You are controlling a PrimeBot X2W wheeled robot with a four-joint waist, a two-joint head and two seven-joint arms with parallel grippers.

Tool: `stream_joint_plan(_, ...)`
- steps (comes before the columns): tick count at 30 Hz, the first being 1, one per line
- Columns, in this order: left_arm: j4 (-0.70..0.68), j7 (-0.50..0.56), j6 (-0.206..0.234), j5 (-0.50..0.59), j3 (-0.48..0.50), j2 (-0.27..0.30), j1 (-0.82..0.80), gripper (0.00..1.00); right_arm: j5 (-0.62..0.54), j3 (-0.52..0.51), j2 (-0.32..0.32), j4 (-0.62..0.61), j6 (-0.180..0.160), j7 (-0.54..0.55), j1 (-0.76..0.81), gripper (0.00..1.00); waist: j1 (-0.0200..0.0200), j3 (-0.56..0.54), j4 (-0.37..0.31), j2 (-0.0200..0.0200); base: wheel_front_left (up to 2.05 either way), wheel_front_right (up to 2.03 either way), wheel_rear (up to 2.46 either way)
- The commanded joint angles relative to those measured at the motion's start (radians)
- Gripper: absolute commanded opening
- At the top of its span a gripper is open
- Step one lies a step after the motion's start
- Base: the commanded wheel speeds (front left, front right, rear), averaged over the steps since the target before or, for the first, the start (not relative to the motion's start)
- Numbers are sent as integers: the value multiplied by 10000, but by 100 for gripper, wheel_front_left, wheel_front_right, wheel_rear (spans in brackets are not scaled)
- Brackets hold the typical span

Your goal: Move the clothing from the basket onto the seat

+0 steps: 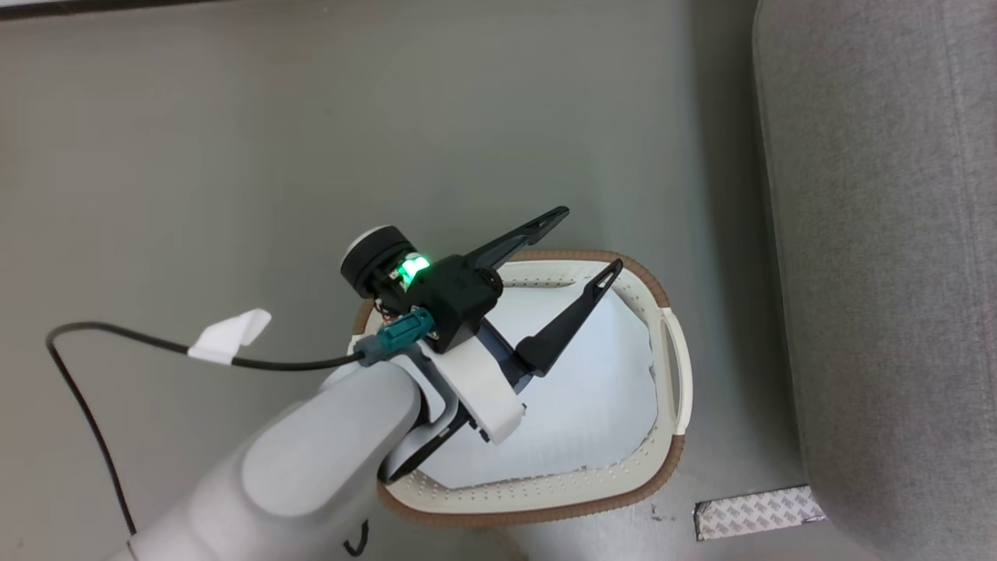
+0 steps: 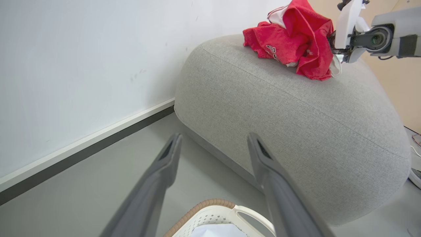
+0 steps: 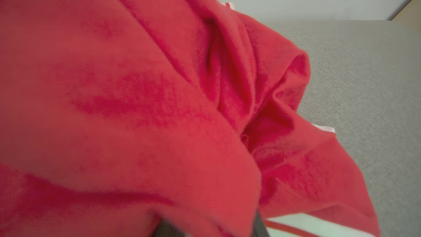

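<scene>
The red clothing (image 2: 289, 39) lies bunched on top of the grey seat (image 2: 296, 125). My right gripper (image 2: 332, 46) is buried in its right side, shut on the clothing. In the right wrist view the red clothing (image 3: 131, 115) drapes close over the camera, with the seat (image 3: 368, 82) behind it. My left gripper (image 1: 592, 238) hangs open and empty over the far end of the basket (image 1: 678, 374). In the left wrist view its own fingers frame the grey seat, with the basket (image 2: 213, 210) rim below. The seat (image 1: 896, 273) stands right of the basket.
A pale sheet (image 1: 592, 405) covers the basket's bottom. A black cable with a white tag (image 1: 230, 336) trails over the grey floor on the left. A patch of tape (image 1: 755, 510) lies beside the seat's corner. A white wall with dark baseboard (image 2: 82, 144) runs behind the seat.
</scene>
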Motion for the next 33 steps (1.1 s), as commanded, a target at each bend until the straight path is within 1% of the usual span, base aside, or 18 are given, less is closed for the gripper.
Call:
stream_joint_plan(1, 84, -95, -3, -42, 14, -13, 106, 100, 93, 104, 123, 94, -26, -2, -23, 100, -1, -167, -46, 0, 0, 0, 0)
stream_joint_plan(4, 250, -153, -15, -100, -21, -137, 262, 100, 148, 469, 77, 209, -26, 109, 175, 100, -1, -636, -138, 0, 0, 0, 0)
stream_joint_plan(8, 587, -253, -15, -236, 30, -291, 601, 100, 143, 1178, -96, 151, -26, 424, 515, 100, -1, -1637, -305, 0, 0, 0, 0)
stream_joint_plan(10, 743, -282, -4, -379, 100, -404, 844, 100, 227, 1592, -134, -30, -26, 637, 675, 100, -1, -2210, -401, 0, 0, 0, 0)
stream_joint_plan(15, 1044, -336, 77, -591, 399, -559, 1530, 100, 480, 2329, -577, -663, -26, 804, 1163, 100, -1, -3663, -532, 0, 0, 0, 0)
stream_joint_plan(19, 1019, -342, 200, -722, 876, -678, 2159, 100, 791, 2689, -951, -1555, -26, 492, 1526, 100, -1, -4676, -484, 0, 0, 0, 0)
stream_joint_plan(23, 913, -339, 346, -723, 1490, -683, 2747, 100, 1229, 2956, -1259, -2645, -26, 229, 1947, 100, -1, -5428, -335, 0, 0, 0, 0)
stream_joint_plan(27, 772, -339, 530, -688, 2257, -543, 3316, 100, 1828, 3156, -1121, -3818, -26, 56, 2490, 100, -1, -6069, -114, 0, 0, 0, 0)
stream_joint_plan(30, 655, -340, 727, -703, 2895, -421, 3732, 100, 2267, 3120, -1054, -4729, -26, -164, 2922, 100, -1, -6432, 104, 0, 0, 0, 0)
stream_joint_plan(33, 515, -340, 960, -794, 3707, -236, 4203, 100, 2618, 3026, -694, -5742, -26, -470, 3515, 100, -1, -6585, 303, 0, 0, 0, 0)
